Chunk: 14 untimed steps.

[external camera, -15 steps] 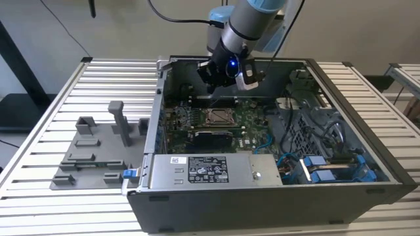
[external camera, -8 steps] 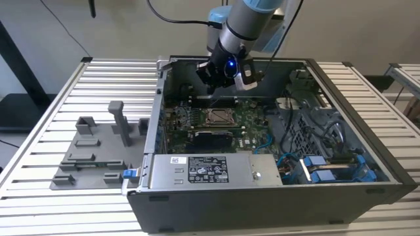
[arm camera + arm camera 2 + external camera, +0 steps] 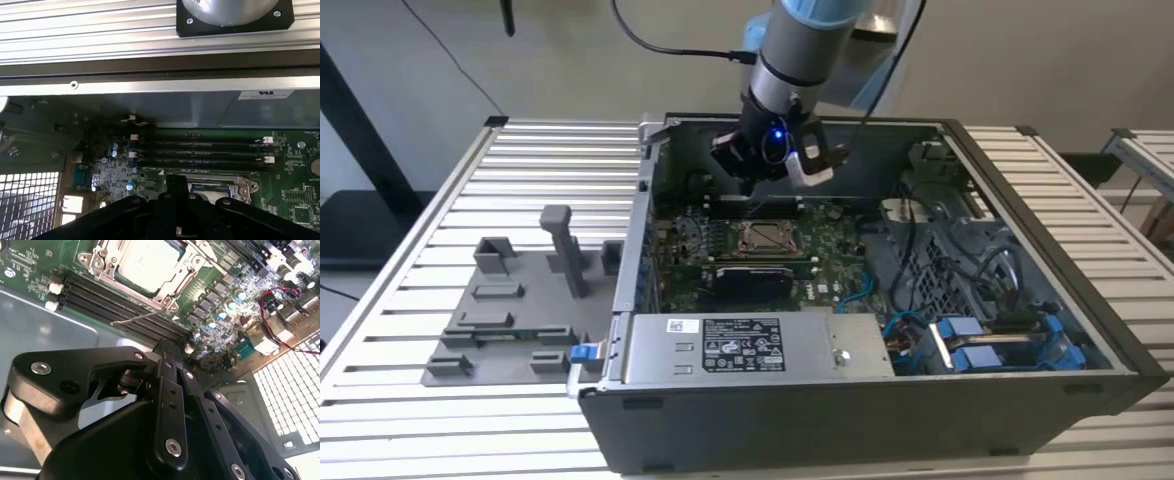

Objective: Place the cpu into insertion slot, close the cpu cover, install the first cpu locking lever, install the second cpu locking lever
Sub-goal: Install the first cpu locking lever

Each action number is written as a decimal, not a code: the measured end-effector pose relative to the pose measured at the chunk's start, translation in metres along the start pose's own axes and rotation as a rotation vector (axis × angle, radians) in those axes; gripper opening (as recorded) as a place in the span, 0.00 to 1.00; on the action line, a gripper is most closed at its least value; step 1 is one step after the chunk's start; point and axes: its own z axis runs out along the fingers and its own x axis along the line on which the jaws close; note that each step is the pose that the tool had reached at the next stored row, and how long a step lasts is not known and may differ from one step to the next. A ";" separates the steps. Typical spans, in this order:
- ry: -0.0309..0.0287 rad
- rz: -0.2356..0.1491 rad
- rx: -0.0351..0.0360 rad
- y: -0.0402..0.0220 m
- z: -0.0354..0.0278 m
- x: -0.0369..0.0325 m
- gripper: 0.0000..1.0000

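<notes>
While the silver-tan square cpu (image 3: 147, 260) lies under the silver frame cpu cover (image 3: 145, 294), empty jaws hover pressed together on its far side.

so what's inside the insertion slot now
The cpu sits in the insertion slot, its silver-tan top showing through the window of the cpu cover. The frame overlaps its edges, and the socket's contacts underneath are hidden.

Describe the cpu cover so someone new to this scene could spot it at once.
Look into the open computer case, at the green motherboard. Beside the long dark memory slots sits the cpu cover: a shiny silver frame, the only part with a square window, showing the pale metal cpu.
</notes>
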 end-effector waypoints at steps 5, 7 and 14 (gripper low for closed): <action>-0.0237 0.004 -0.0014 -0.0013 0.0055 0.0081 0.11; -0.0344 0.005 -0.0020 -0.0016 0.0074 0.0106 0.11; -0.0697 0.010 -0.0081 -0.0025 0.0125 0.0184 0.11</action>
